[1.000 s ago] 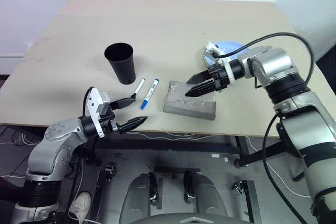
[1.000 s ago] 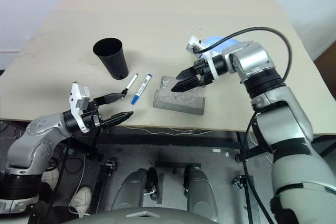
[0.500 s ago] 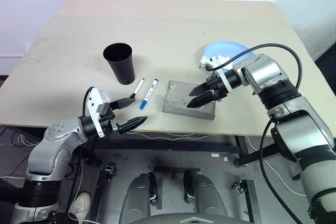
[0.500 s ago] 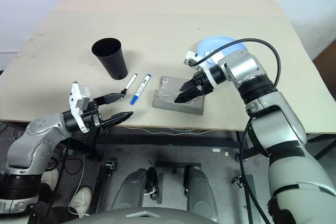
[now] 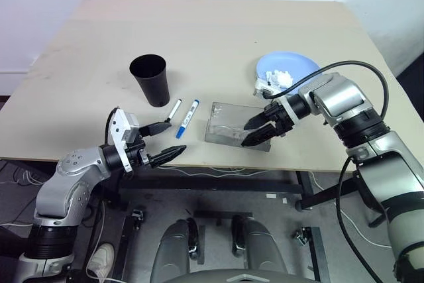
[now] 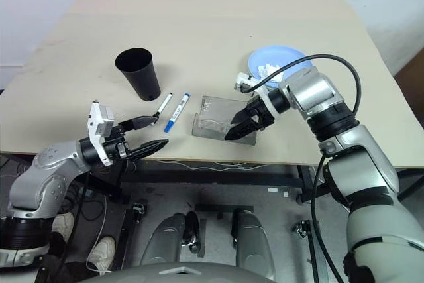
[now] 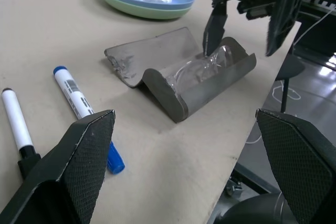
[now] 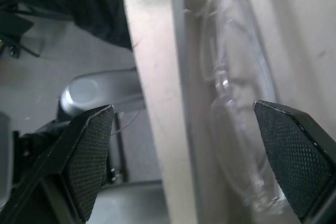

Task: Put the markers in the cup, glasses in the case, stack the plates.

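**Glasses in the case, markers waiting on the table**

We see the glasses (image 7: 202, 69) lying inside the open grey case (image 5: 228, 127), which sits near the front edge of the table (image 5: 218, 38). The right claw (image 5: 257, 132) hangs over the near end of the case with its fingers spread wide and nothing between them. The left claw (image 5: 162, 142) is also wide and empty, at the table edge just in front of the markers.

The two markers lie side by side between the cup (image 5: 151, 79) and the case: the black-capped marker (image 5: 173, 111) nearer to the cup, the blue-capped marker (image 5: 188, 118) beside it. The cup stands upright. The light blue plate (image 5: 286, 69) sits already on the pale green plate (image 7: 136, 10), with a crumpled white tissue (image 5: 278, 77) in it.

We judge the glasses thin and fragile, so closing the lid should be done by pushing on the stiff grey shell, not on the lenses. The markers look light, stiff and smooth; they may roll. We would take each one across the middle of its barrel, then drop it upright into the cup. The cup seems light and could tip if it is bumped.
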